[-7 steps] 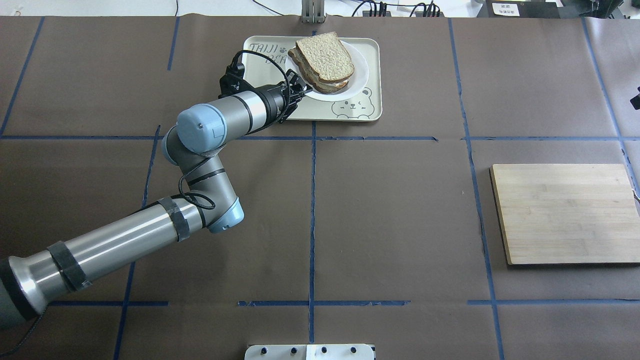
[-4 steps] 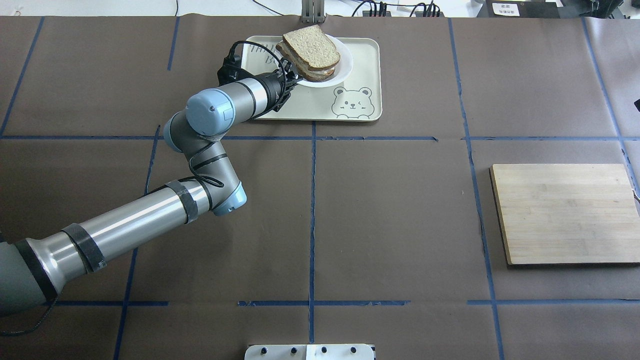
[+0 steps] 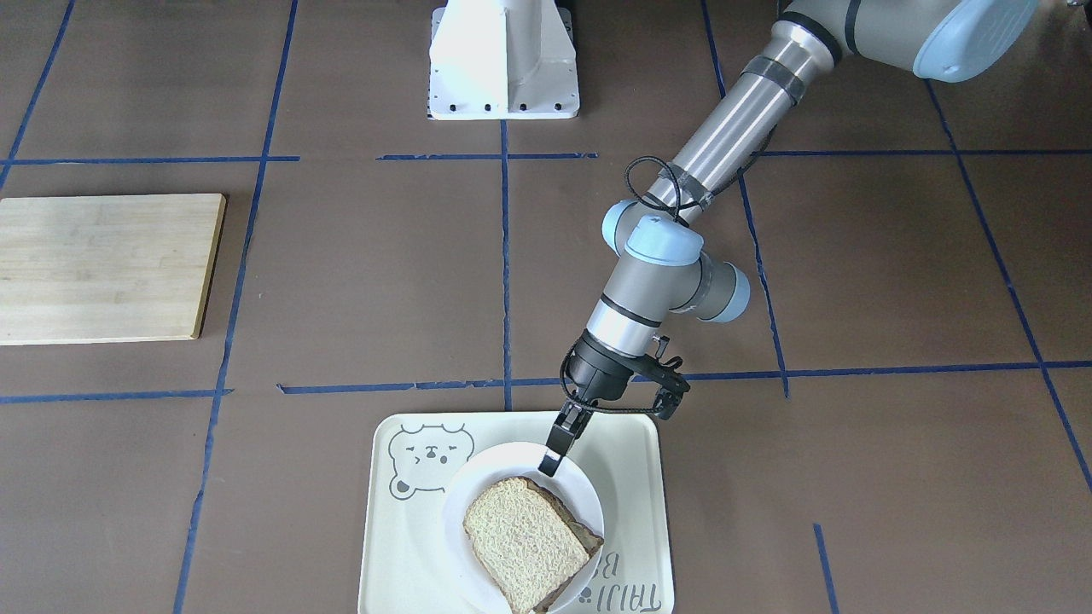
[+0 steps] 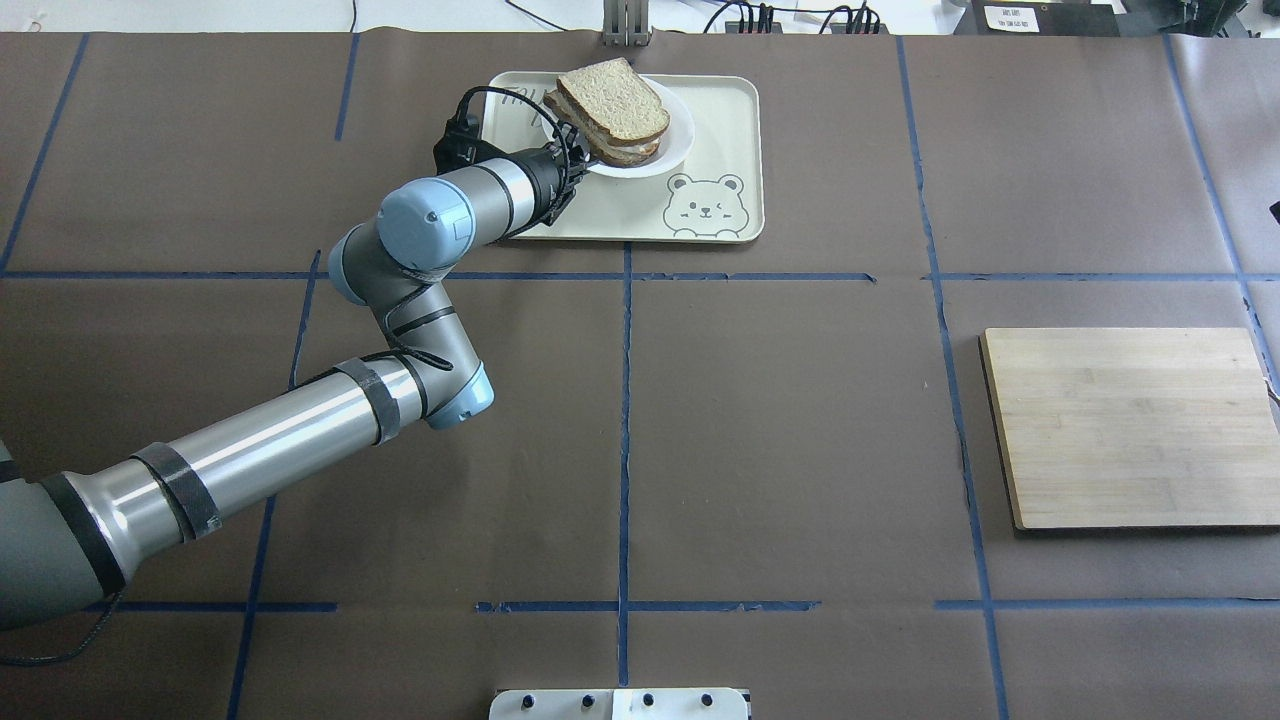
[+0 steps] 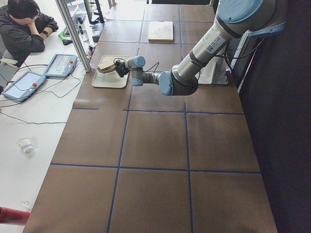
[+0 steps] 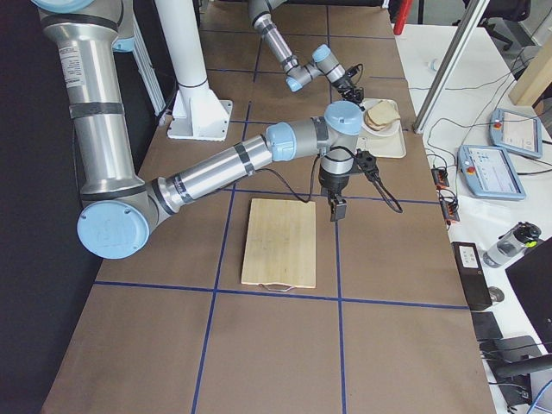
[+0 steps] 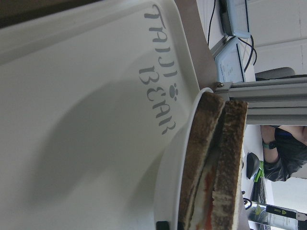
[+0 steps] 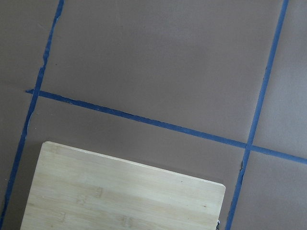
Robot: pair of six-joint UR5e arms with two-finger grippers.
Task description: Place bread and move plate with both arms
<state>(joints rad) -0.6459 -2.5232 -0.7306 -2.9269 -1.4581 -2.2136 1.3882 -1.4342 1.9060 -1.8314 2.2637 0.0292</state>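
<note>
My left gripper [image 4: 577, 160] is shut on the near-left rim of the small white plate [image 4: 674, 140] and holds it just above the cream bear tray [image 4: 725, 110]. The bread [image 4: 615, 98] lies on top of a second slice with filling on that plate. In the front-facing view the gripper [image 3: 552, 458] pinches the plate [image 3: 478, 488] beside the bread [image 3: 525, 541]. The left wrist view shows the plate [image 7: 172, 182] and the stacked slices [image 7: 225, 158] edge-on. My right gripper [image 6: 336, 207] hangs above the table next to the wooden board; I cannot tell whether it is open or shut.
A bamboo cutting board [image 4: 1130, 425] lies at the right side of the table and also shows in the right wrist view [image 8: 124, 191]. The tray [image 3: 401, 546] sits at the far table edge. A metal post [image 4: 625, 25] stands behind it. The white robot base [image 3: 503, 60] is at the near edge.
My left gripper has carried the plate with the bread to the view's left and farther back over the tray. The bear drawing is now uncovered.
</note>
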